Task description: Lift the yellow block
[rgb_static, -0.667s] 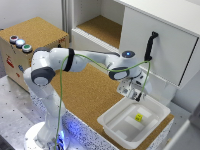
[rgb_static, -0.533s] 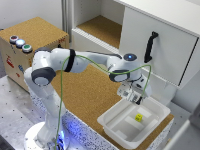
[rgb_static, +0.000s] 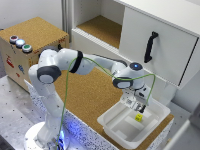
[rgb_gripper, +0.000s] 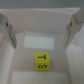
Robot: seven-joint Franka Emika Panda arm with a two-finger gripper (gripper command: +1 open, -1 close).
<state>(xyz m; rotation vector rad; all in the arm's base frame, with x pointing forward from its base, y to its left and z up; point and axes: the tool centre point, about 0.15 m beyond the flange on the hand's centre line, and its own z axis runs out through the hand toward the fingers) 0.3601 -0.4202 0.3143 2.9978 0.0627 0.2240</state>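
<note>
One yellow block (rgb_static: pixel 138 118) lies on the floor of one white tray (rgb_static: pixel 111 124), which sits on the cork-topped counter (rgb_static: pixel 87 90) toward the exterior view's right. One white robot arm (rgb_static: pixel 75 62) reaches over the counter to the tray, with one green cable (rgb_static: pixel 100 62) looping along it. Behind the tray stands one white cabinet (rgb_static: pixel 150 45) with a single black handle (rgb_static: pixel 149 47) on its door, and away from the tray on the exterior view's left is one wooden box (rgb_static: pixel 37 32) carrying three round buttons (rgb_static: pixel 20 43). Compared with the frame from half a second ago, the arm's head sits slightly lower over the tray, while the block rests at the same spot on the tray floor. The single gripper (rgb_static: pixel 136 105) hangs inside the tray's rim, directly above the block and not touching it; its two fingers (rgb_gripper: pixel 8 31) stand wide apart with nothing between them. In the wrist view the block (rgb_gripper: pixel 41 60) shows two yellow faces with dark marks, lying on the tray floor (rgb_gripper: pixel 42 42) roughly midway between the two fingers, clear of both, with bare white floor separating it from each pad.
</note>
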